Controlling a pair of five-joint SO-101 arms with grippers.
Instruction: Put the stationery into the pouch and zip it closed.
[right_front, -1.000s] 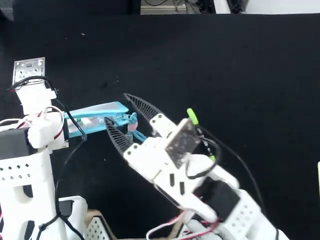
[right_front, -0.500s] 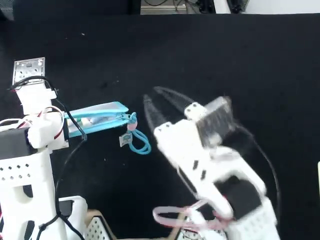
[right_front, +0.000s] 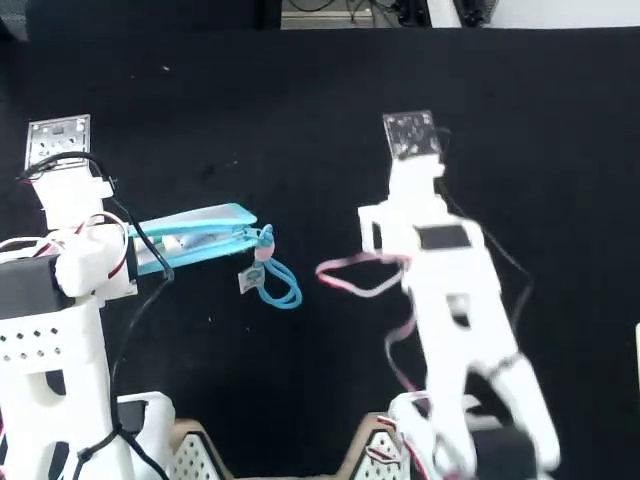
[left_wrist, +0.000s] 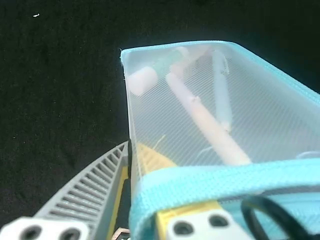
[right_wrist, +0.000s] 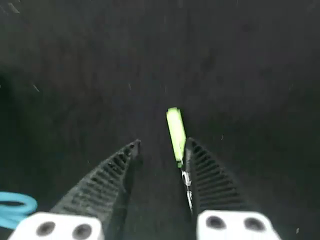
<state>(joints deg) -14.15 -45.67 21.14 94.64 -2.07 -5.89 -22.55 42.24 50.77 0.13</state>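
Observation:
A blue mesh pouch (right_front: 195, 238) hangs just above the black table at the left, held at one end by my left gripper (left_wrist: 131, 150), which is shut on it. Through the mesh (left_wrist: 210, 110) I see a pale pen, a white block and other stationery inside. A blue cord loop (right_front: 278, 284) dangles from the pouch's free end. My right arm (right_front: 440, 260) stands to the right of the pouch, pointing toward the table's far side. Its gripper (right_wrist: 163, 143) is open above the table, and a green pen (right_wrist: 175, 134) lies just beyond its fingertips, close to one finger (right_wrist: 210, 180).
Black cloth covers the whole table (right_front: 520, 120). The blue cord loop (right_wrist: 12, 210) sits well to one side of my right gripper. The arm bases stand at the near edge. Open room lies at the far side and to the right.
My right arm has pulled away from the pouch's cord end, swung right and turned toward the far side, now covering the green pen in the high view. The left arm and pouch have stayed still.

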